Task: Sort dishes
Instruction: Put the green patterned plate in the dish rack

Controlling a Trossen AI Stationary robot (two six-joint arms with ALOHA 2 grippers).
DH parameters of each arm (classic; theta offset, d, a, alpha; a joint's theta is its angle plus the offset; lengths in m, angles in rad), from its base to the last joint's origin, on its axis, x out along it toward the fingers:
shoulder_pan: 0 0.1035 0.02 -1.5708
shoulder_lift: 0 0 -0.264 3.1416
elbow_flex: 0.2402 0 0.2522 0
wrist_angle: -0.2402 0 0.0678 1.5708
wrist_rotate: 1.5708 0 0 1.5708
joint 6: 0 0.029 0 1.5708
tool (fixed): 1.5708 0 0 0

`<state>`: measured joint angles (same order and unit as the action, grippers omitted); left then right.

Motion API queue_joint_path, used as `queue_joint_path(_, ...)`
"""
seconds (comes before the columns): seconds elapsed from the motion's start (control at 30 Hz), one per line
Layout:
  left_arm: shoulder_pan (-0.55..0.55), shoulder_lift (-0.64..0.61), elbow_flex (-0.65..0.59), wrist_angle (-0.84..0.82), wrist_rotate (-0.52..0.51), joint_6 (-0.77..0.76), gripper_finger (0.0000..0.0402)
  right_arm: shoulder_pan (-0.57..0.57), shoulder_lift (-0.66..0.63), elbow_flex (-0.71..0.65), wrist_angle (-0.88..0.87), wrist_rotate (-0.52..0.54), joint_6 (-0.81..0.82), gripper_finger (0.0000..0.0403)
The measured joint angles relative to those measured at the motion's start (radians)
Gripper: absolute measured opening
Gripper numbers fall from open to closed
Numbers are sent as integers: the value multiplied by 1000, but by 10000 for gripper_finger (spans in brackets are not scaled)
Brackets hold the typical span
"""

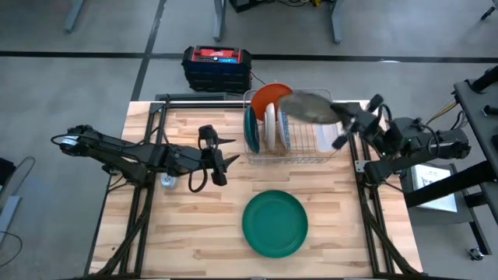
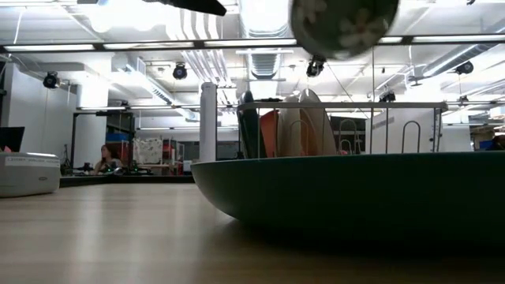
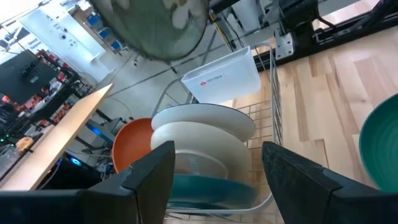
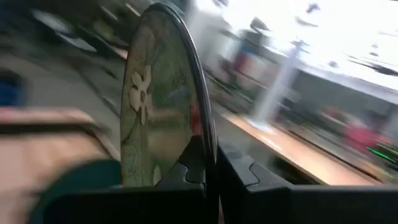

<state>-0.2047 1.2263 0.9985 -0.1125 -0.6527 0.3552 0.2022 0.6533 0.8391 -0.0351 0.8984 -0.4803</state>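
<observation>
My right gripper (image 1: 348, 123) is shut on an olive-green plate with pale flowers (image 1: 309, 106), held high above the silver wire rack (image 1: 311, 148); the same plate shows in the low view (image 2: 344, 26) and the right wrist view (image 4: 163, 106). In the rack stand an orange dish (image 1: 269, 96), white dishes (image 1: 272, 124) and a dark green dish (image 1: 250, 128), on edge between the wires. A dark green plate (image 1: 274, 223) lies flat on the table near its near edge. My left gripper (image 1: 221, 152) is open, left of the rack, facing it. My right gripper pinches the floral plate's rim (image 4: 202, 146) between its two fingers, one finger on each face. The fingers come from the table's right side. The plate is lifted clear above the rack, tilted.
A small clear plastic tray (image 3: 224, 79) sits at the rack's right end. A black and red box (image 1: 216, 66) stands on the floor beyond the far edge. Bare wood lies left of the dark green plate and below my left arm.
</observation>
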Motion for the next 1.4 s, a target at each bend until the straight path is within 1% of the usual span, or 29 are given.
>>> queue_joint_path(0.07,3,0,0,7,1,3,230,3,31,-3,67,-62,-15,2)
queue_joint_path(0.1,3,0,0,9,1,2,230,3,45,-3,72,-69,-44,2)
queue_joint_path(0.23,3,6,0,10,10,-6,230,-2,111,-11,50,-6,-269,2)
queue_joint_path(0.37,4,30,0,9,15,-4,230,2,149,-11,64,-36,-578,2)
queue_joint_path(0.47,5,52,0,8,12,0,230,-1,165,-10,55,-36,-821,2)
queue_joint_path(0.63,10,83,0,4,10,3,230,1,169,-10,-50,-82,-1204,2)
queue_joint_path(0.73,12,94,0,-1,7,7,230,-1,169,-11,-120,-74,-1404,2)
queue_joint_path(1.07,21,94,0,0,7,25,230,-1,184,-10,-107,-70,-1615,2)
queue_joint_path(1.4,28,95,0,1,7,20,230,0,251,-10,-105,-73,-1729,2)
